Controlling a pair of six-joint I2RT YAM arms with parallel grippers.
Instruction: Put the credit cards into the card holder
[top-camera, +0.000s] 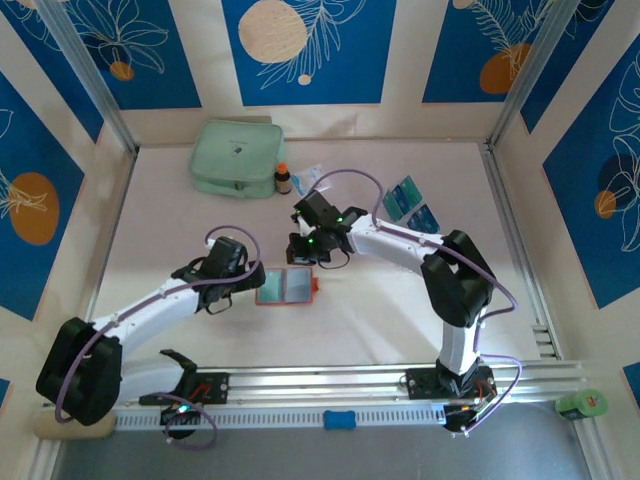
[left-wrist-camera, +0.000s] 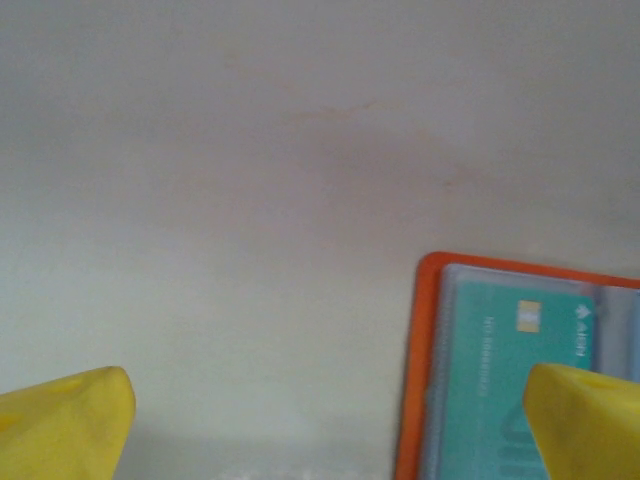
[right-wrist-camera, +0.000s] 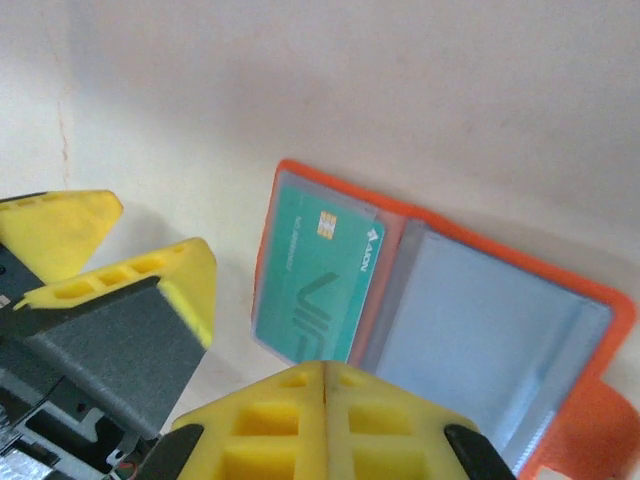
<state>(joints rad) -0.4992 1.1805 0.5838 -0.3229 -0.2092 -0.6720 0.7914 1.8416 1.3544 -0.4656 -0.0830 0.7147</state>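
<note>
On the pale flat counter (top-camera: 380, 320), the small square orange folding card holder (top-camera: 287, 286) is lying open and flat, clear inner pockets facing up, one teal-green card (right-wrist-camera: 318, 280) already sitting in a pocket; it is looking light, soft and floppy, likely sliding if nudged, so pinning an orange edge is seeming wiser than pinching the pocket film; the left end effector (left-wrist-camera: 325, 425) is standing wide open and empty at the holder's left edge, one finger reaching over it; the right end effector (right-wrist-camera: 325, 385) is sitting closed, gripping nothing, near its far edge; well apart, toward the far right, two loose credit cards, teal-green (top-camera: 405, 197) and bright blue (top-camera: 425, 216), are lying flat; thin, stiff and slick, they are probably calling for an edge grip.
</note>
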